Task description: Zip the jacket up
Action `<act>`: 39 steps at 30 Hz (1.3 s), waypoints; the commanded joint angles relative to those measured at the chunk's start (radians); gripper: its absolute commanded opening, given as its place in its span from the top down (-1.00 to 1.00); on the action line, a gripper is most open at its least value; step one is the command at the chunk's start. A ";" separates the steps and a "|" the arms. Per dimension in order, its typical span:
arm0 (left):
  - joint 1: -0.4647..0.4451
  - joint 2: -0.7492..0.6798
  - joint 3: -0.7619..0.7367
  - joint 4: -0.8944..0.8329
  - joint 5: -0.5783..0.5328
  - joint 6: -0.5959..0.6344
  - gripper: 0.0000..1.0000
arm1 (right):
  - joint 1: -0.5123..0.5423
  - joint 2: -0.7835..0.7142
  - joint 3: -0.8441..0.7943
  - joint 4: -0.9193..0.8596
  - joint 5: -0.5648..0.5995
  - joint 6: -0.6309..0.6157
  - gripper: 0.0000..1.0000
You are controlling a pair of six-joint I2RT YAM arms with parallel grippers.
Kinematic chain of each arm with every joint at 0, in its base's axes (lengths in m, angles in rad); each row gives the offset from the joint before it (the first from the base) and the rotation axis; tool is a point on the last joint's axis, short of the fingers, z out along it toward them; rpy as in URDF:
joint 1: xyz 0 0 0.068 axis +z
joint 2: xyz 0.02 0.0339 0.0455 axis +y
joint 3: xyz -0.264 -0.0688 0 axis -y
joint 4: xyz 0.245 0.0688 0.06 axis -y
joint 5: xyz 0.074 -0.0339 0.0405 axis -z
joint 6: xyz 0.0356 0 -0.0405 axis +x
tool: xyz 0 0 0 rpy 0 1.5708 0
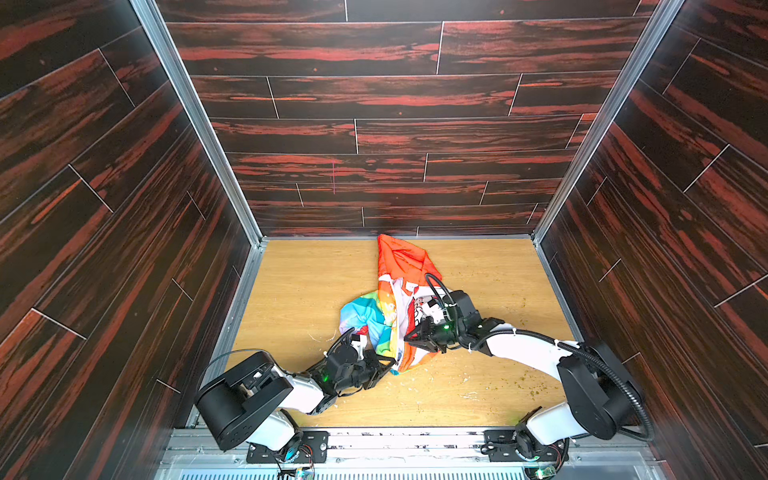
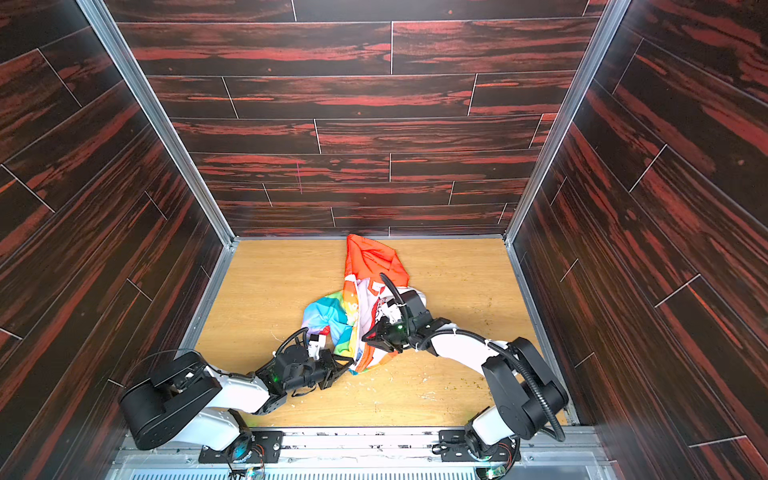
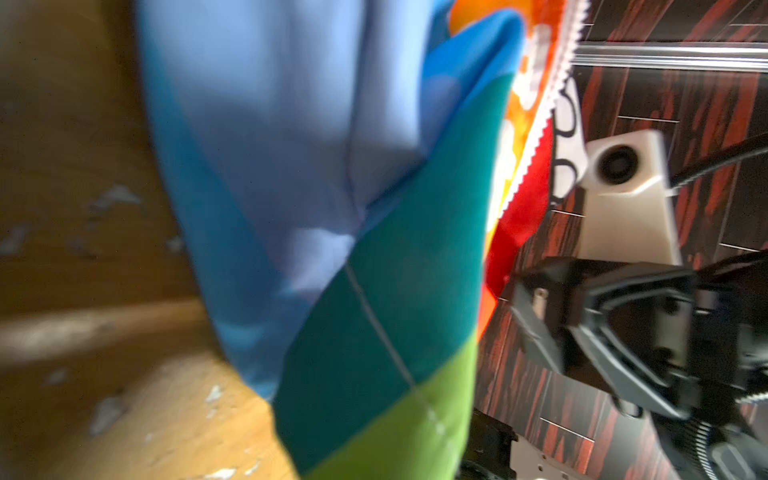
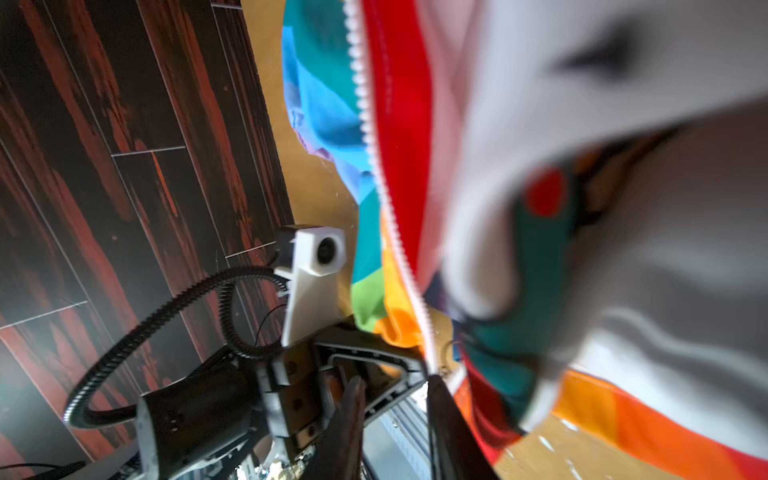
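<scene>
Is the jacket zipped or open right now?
Open. In the right wrist view one row of white zipper teeth runs bare along the jacket's red edge; both top views show the front parted.

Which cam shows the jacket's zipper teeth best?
Right wrist: the white zipper teeth run long and sharp beside the red edge. Left wrist catches a shorter, blurrier stretch. In both top views the jacket is too small to show them.

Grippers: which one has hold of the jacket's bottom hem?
The left gripper, jaws shut on the hem corner of the jacket; the right gripper sits farther up, by the zipper.
</scene>
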 commanded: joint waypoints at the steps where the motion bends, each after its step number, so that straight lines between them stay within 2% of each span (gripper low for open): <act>1: -0.003 0.029 -0.031 0.025 0.021 0.014 1.00 | 0.028 0.060 0.054 -0.099 -0.001 -0.067 0.51; 5: -0.003 0.041 -0.015 0.016 0.023 0.000 1.00 | 0.044 0.076 0.070 -0.117 0.012 -0.075 0.53; 9: -0.003 0.036 0.108 -0.022 0.047 0.002 1.00 | 0.035 0.051 0.084 -0.150 0.042 -0.078 0.45; 13: 0.012 0.024 0.261 -0.139 0.091 0.046 1.00 | -0.009 0.007 0.054 -0.152 0.058 -0.065 0.45; 16: 0.055 0.025 0.358 -0.228 0.127 0.079 1.00 | -0.070 -0.083 0.021 -0.144 0.063 -0.053 0.41; 20: 0.164 0.053 0.487 -0.314 0.226 0.115 1.00 | -0.173 -0.198 0.012 -0.180 0.072 -0.058 0.12; 22: 0.213 0.080 0.555 -0.340 0.287 0.110 1.00 | -0.208 -0.209 0.031 -0.262 0.094 -0.089 0.10; 25: 0.255 0.105 0.648 -0.411 0.346 0.130 1.00 | -0.238 -0.179 0.014 -0.308 0.098 -0.121 0.16; 29: 0.263 0.123 0.726 -0.482 0.387 0.158 1.00 | -0.247 -0.117 -0.054 -0.228 0.099 -0.092 0.27; 36: 0.284 0.097 0.686 -0.459 0.390 0.134 1.00 | -0.234 0.043 -0.091 -0.077 0.123 -0.031 0.19; 39: 0.299 0.067 0.658 -0.462 0.375 0.133 1.00 | -0.201 0.109 -0.090 0.019 0.089 0.019 0.20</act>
